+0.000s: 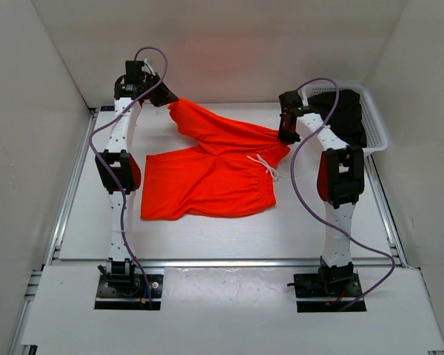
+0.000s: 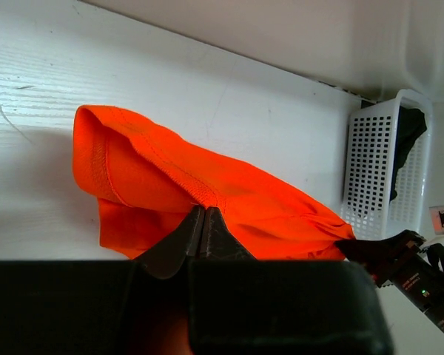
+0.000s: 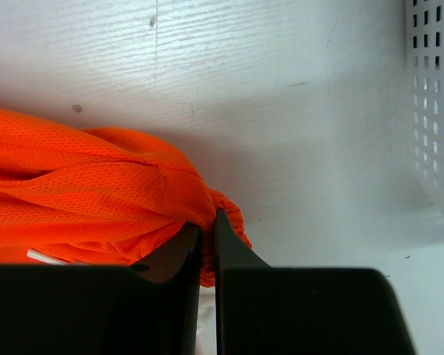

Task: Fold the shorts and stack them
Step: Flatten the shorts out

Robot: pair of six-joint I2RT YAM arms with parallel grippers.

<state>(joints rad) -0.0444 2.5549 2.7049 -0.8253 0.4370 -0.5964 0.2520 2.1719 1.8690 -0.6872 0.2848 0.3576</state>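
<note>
The neon-orange shorts (image 1: 211, 177) lie in the middle of the table, the near leg flat, the far leg lifted. The white drawstring (image 1: 266, 167) shows at the waistband on the right. My left gripper (image 1: 165, 99) is shut on the hem of the far leg, seen in the left wrist view (image 2: 202, 211), where the orange fabric (image 2: 170, 177) hangs from it. My right gripper (image 1: 286, 135) is shut on the gathered waistband (image 3: 229, 211) at the right end, its tips (image 3: 208, 222) pinching the fabric. The cloth stretches between the two grippers.
A white perforated basket (image 1: 376, 126) stands at the back right with dark clothing (image 1: 348, 111) in it, right behind my right arm; it also shows in the left wrist view (image 2: 385, 163). White walls close in the table on three sides.
</note>
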